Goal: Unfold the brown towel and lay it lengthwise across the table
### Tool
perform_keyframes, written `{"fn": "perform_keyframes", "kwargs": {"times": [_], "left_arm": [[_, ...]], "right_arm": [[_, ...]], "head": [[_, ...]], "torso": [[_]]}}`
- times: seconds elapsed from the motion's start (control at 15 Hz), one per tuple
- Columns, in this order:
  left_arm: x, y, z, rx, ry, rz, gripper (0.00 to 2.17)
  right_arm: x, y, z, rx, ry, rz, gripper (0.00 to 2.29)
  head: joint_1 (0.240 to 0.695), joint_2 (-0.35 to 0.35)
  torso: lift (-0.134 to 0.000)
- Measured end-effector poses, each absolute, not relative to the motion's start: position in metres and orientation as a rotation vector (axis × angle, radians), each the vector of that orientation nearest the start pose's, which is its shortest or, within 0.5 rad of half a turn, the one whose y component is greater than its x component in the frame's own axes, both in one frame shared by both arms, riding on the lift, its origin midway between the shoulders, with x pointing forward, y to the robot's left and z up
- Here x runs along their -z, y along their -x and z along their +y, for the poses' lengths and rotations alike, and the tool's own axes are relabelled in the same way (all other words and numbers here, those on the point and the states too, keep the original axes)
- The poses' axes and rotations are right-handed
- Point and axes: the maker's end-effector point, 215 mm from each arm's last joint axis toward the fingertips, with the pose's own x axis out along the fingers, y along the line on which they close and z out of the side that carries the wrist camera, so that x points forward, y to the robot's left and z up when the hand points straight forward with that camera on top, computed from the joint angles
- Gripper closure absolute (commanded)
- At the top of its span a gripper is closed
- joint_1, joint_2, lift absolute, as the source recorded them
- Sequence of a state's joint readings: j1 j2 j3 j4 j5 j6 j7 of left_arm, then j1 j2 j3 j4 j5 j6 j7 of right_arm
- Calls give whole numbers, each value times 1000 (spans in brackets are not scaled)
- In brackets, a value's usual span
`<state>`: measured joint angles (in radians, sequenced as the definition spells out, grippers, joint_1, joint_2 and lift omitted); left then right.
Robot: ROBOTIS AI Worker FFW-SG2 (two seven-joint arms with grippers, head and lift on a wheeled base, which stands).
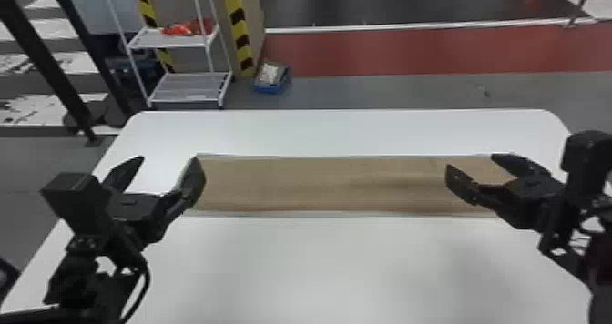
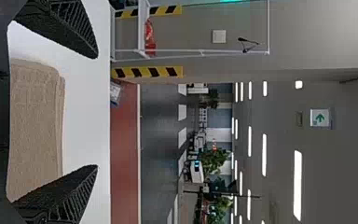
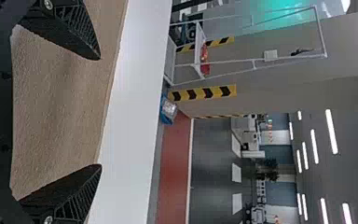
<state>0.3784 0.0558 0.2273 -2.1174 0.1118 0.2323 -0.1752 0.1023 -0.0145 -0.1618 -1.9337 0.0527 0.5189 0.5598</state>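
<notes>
The brown towel [image 1: 318, 182] lies flat as a long strip from left to right across the white table [image 1: 318, 264], with a faint crease toward its right part. My left gripper [image 1: 166, 170] is open over the towel's left end, nothing between its fingers. At the towel's right end, my right gripper [image 1: 473, 166] stands open too, its fingers parted above the cloth. In the left wrist view the towel [image 2: 35, 126] shows beyond the spread left gripper [image 2: 97, 112]. The right wrist view has the towel [image 3: 60, 107] behind the parted fingers of the right gripper [image 3: 100, 112].
Past the table's far edge stand a white wire shelf [image 1: 191, 86] with a red item on it, a striped pillar [image 1: 239, 32] and a blue box [image 1: 272, 78] on the floor. A dark metal frame [image 1: 50, 63] is at the far left.
</notes>
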Motion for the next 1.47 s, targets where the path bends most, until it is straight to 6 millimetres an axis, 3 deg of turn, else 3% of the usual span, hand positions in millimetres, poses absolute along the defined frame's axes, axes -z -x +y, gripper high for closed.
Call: {"fn": "perform_keyframes", "kwargs": {"times": [0.33,0.6,1.0,1.47], "left_arm": [[304,-467,268,38,11,12,87],[309,-459,253,47,8,-24,87],[310,-449,256,28,-18,-52,87],[305,-440,252,33,-16,-60,87]], "right_arm": [[342,-492,-174,-383,13,125,83],[334,-480,-184,-299,43,57,90],[327,-464,-214,-228,28,20,90],[319,-452,-211,-226,17,-6,90]], "head": [[695,111],[695,82],[695,53],[695,52]], "torso": [[-121],[-121],[-121],[-121]]}}
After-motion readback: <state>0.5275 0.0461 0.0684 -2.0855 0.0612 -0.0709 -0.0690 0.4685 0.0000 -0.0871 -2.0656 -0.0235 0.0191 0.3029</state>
